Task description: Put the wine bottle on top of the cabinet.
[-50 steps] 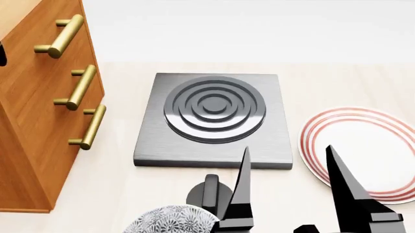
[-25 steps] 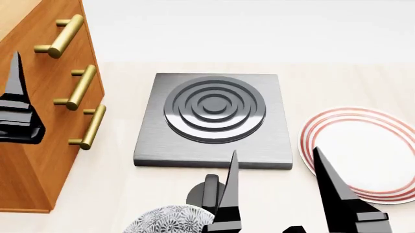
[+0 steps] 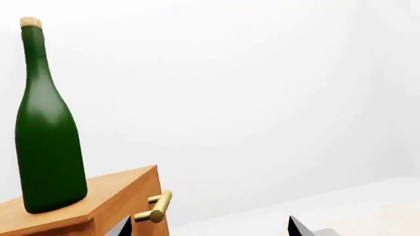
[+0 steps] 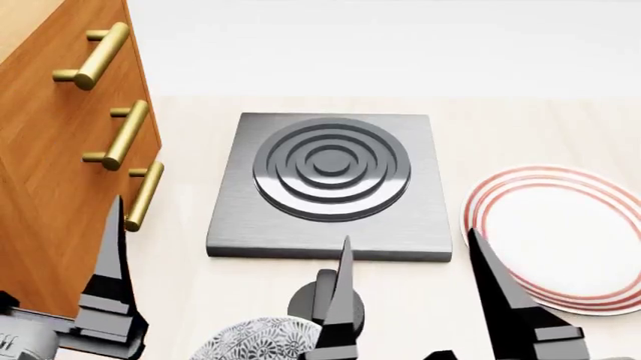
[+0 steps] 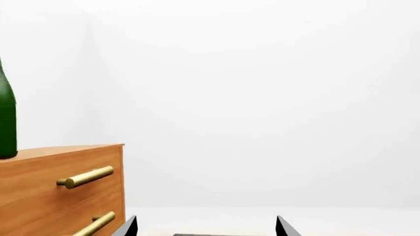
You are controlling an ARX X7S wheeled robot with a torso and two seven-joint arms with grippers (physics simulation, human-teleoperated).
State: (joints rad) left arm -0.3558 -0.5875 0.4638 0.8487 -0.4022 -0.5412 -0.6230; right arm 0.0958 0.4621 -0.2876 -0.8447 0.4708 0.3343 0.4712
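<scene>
Wine bottle upright on cabinet top, long axis vertical, cork toward 12 o'clock. Left gripper and right gripper both spread wide, empty.

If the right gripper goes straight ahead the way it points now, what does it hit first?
Probably nothing near: the right gripper, open, faces the bare wall. The cabinet and wine bottle sit off to one side.
</scene>
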